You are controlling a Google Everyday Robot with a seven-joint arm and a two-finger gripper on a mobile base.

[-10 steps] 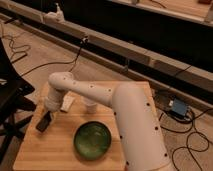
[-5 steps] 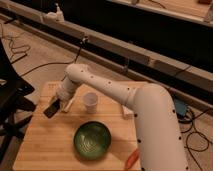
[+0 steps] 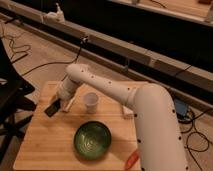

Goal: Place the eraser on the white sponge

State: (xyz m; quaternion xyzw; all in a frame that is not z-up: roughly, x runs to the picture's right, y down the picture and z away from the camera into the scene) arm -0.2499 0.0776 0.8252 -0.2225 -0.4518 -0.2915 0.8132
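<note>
Wooden table [image 3: 40, 145] fills the lower frame. At left of centre the gripper [image 3: 58, 103] pinches the eraser [image 3: 52, 107]; the white sponge [image 3: 128, 111] lies left of the cup [image 3: 90, 101]. Carry to the sponge, settle flat.

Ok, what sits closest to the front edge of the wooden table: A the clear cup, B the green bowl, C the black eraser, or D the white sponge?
B: the green bowl lies nearest the front edge of the table; the cup, the eraser at the gripper and the sponge sit farther back.

The white arm [image 3: 125, 97] reaches left, gripper [image 3: 59, 104] pointing down.
</note>
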